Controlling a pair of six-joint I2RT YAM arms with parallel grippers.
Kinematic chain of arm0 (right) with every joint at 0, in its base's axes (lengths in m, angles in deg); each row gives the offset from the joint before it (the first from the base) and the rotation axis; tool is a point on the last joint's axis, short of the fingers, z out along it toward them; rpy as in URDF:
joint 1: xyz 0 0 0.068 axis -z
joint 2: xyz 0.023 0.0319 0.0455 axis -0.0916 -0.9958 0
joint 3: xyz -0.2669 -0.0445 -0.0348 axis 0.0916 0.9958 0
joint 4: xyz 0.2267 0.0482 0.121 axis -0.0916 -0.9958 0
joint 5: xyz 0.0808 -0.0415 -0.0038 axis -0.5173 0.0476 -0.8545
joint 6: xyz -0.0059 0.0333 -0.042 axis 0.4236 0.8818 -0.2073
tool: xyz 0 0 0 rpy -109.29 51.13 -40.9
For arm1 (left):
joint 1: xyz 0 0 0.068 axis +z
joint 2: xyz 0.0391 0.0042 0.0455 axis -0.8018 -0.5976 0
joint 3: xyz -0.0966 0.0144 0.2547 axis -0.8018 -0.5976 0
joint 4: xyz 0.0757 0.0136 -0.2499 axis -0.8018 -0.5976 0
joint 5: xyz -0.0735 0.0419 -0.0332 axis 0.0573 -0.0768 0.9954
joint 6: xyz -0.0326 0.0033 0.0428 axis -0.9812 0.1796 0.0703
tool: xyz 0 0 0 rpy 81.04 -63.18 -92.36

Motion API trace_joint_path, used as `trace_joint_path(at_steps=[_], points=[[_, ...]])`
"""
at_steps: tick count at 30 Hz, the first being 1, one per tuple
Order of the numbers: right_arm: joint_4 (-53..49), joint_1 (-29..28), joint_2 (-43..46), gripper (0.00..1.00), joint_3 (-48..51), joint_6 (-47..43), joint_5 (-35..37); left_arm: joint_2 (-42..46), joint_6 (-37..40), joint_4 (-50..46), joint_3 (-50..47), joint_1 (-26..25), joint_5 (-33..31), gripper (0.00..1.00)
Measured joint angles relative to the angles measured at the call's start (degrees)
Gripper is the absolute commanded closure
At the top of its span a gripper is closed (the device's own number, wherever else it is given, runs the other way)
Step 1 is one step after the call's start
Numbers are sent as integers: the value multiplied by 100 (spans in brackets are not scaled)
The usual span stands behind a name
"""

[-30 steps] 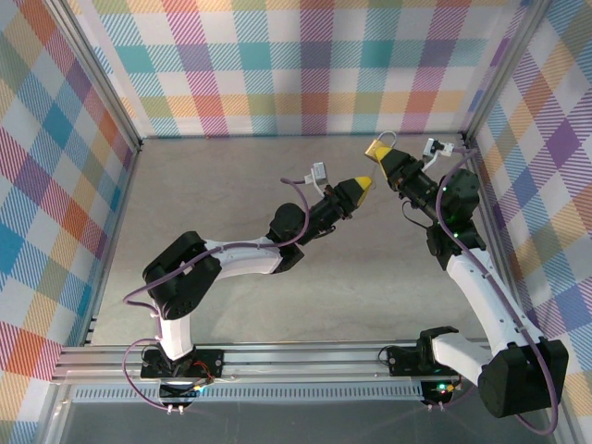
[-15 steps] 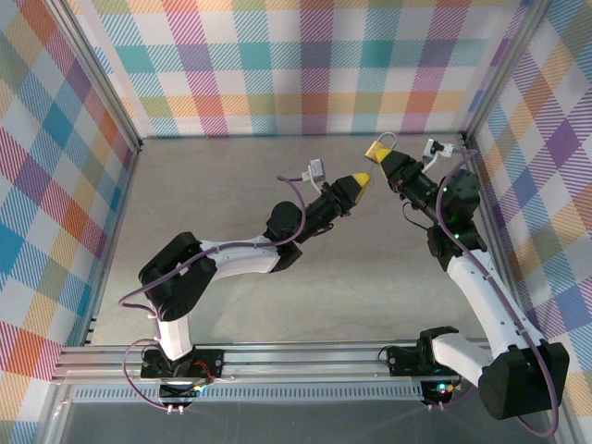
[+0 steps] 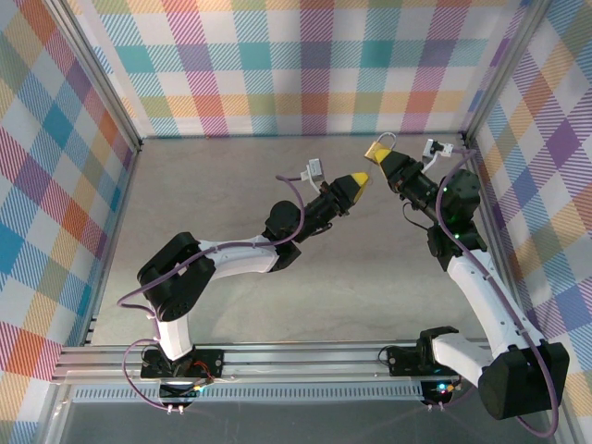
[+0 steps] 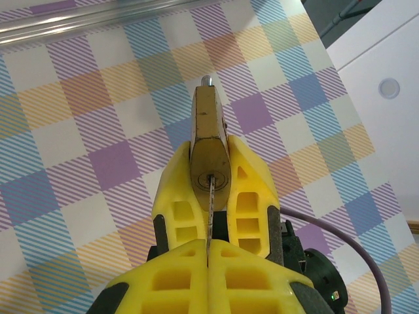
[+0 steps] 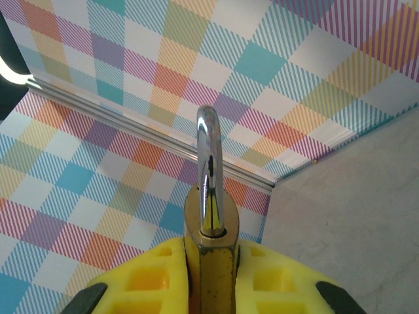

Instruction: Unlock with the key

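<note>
**A:** Where was the lock?

**B:** The right gripper was clamped on the padlock, with the brass body pinched between its yellow fingers. It was held in the air over the far right of the tabletop, close to the back corner of the plaid walls.

**A:** Shackle?

**B:** The shackle pointed away from the arm, toward the walls. It was edge-on in the right wrist view, so I couldn't tell if it was latched.

**A:** And the key?

**B:** The left gripper was shut tight on the key. Only the thin blade stuck out past the fingertips (the bow was buried between the pads). The blade ran straight up to the keyway in the padlock's bottom face, and it was well centred.

**A:** Inserted?

**B:** Couldn't tell. The left wrist view had the tip meeting the slot, but depth wasn't readable. From the top view the two grippers were nose to nose, near each other but with a small gap between the yellow tips. The left one sat lower-left of the right. Both were off the tabletop.
</note>
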Motion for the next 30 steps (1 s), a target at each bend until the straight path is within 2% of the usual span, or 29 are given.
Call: trace_joint_path(at_steps=[30], points=[[2, 0, 0, 100, 7, -4, -170, 2, -22, 2, 4, 35, 343, 100]])
